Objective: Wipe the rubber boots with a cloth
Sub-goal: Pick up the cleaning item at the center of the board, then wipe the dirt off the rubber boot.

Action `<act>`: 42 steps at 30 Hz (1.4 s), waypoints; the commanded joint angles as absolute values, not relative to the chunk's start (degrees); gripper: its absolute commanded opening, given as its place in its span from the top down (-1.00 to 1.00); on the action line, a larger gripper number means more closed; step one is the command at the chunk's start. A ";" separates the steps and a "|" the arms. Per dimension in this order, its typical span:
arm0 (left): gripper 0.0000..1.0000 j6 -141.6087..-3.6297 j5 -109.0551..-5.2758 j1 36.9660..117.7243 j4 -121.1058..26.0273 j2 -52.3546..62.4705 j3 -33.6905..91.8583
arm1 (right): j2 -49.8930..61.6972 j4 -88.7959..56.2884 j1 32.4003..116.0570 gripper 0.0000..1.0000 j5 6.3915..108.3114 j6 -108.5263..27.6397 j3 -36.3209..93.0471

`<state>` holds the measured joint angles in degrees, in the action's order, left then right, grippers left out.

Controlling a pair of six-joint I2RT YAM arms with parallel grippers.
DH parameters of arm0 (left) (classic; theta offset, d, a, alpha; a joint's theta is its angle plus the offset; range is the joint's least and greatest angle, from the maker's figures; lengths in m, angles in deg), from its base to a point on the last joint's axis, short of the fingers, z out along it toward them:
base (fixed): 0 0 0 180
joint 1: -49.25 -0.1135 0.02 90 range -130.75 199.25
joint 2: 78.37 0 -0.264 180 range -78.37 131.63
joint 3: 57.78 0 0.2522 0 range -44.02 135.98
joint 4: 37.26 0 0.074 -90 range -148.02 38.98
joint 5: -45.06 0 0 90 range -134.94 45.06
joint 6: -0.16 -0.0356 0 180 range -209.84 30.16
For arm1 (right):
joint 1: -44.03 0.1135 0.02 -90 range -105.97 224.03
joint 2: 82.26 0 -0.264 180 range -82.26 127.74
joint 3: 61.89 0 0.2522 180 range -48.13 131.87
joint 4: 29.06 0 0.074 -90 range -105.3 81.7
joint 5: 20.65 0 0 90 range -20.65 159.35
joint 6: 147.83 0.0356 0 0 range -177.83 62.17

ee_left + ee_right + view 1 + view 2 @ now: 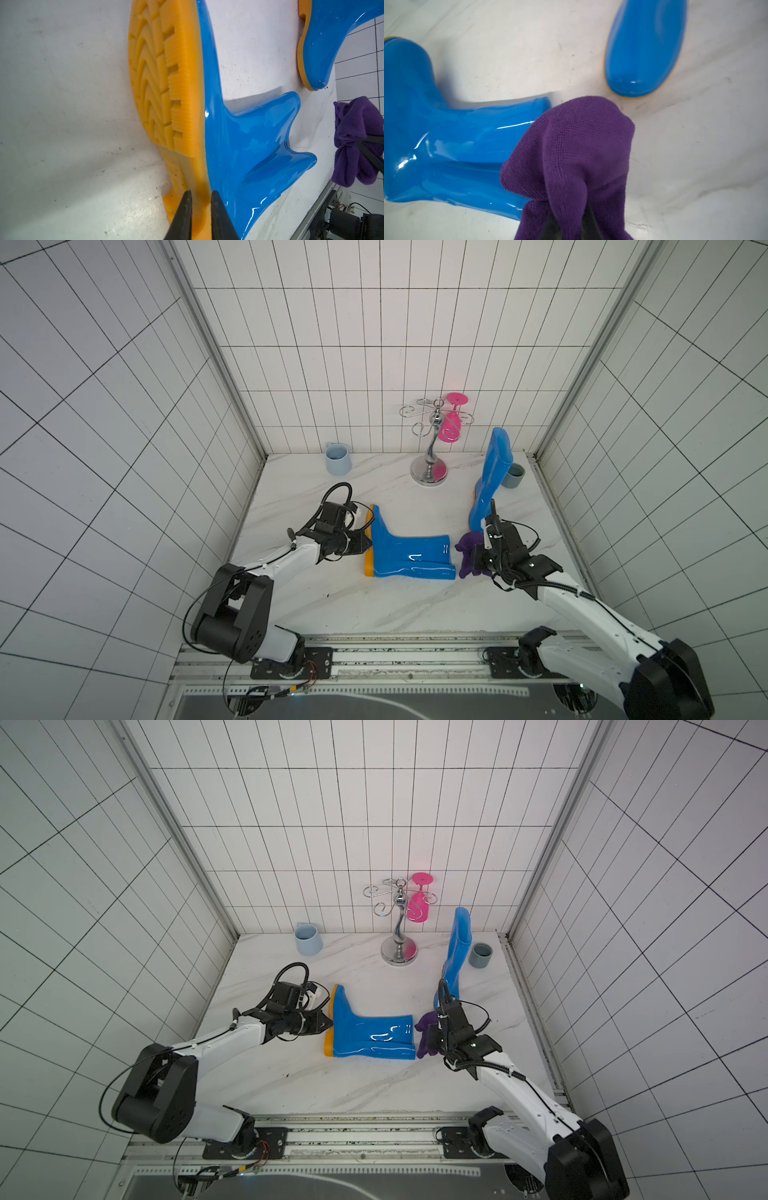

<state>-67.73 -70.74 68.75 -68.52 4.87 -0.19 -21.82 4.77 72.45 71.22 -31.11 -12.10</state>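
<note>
One blue rubber boot lies on its side mid-table, with its orange treaded sole facing my left arm. My left gripper is shut on the heel edge of that sole, one finger on each side. The other boot stands upright at the back right; its toe shows in the right wrist view. My right gripper is shut on the purple cloth, which hangs bunched right beside the open top of the lying boot.
A light blue mug stands at the back left. A chrome glass rack with a pink glass hanging on it is at the back middle. A grey cup sits behind the upright boot. Tiled walls close three sides.
</note>
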 commanded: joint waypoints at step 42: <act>0.70 -68.77 -69.72 69.01 -66.27 8.63 -0.34 | 26.41 -12.57 92.73 1.00 62.71 -27.58 21.66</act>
<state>-67.82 -72.40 68.75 -66.00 6.88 -0.19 25.35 -16.19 91.82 61.56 -27.89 20.08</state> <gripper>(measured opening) 0.150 0.088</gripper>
